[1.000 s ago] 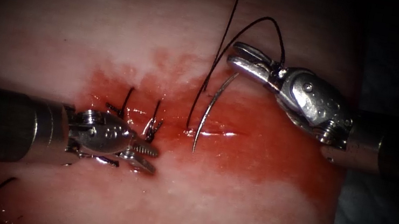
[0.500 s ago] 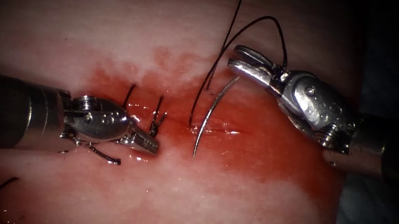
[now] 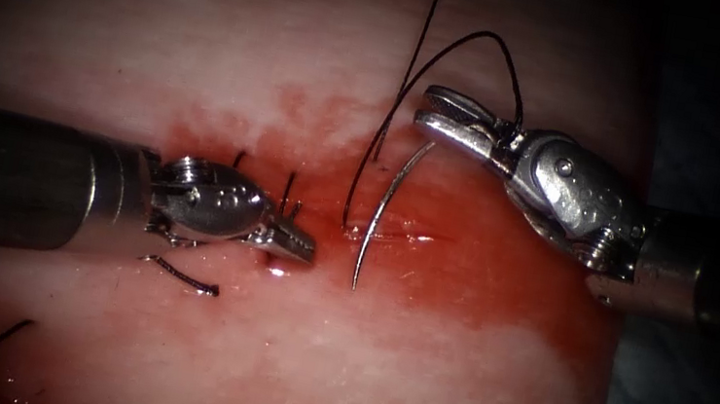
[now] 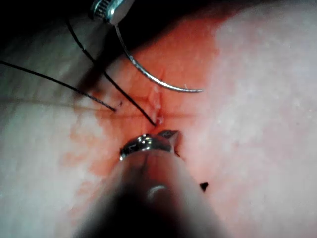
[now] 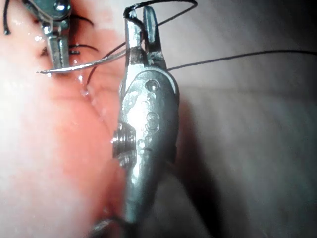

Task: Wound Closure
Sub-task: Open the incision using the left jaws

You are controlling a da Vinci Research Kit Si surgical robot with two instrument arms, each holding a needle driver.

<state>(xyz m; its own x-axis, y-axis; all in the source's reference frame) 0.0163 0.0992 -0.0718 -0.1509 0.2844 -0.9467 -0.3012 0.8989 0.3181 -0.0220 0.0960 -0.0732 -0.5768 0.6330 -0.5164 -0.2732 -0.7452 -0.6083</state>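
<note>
Pale pork-belly tissue (image 3: 211,37), stained with glossy red fluid (image 3: 486,274) around its cut (image 3: 394,234), lies under two steel tools, the curved silver needle (image 3: 383,211) hanging free of the tissue just right of the earlier black stitch ends (image 3: 287,194). Coming from the right, the right hand (image 3: 435,113) grips the needle at its blunt tail end, point aimed at the near side, with the black thread (image 3: 420,55) looping over the tool and running to the far side. On the left, the left hand (image 3: 298,245) rests closed on nothing beside the cut, apparently placed to steady the tissue.
</note>
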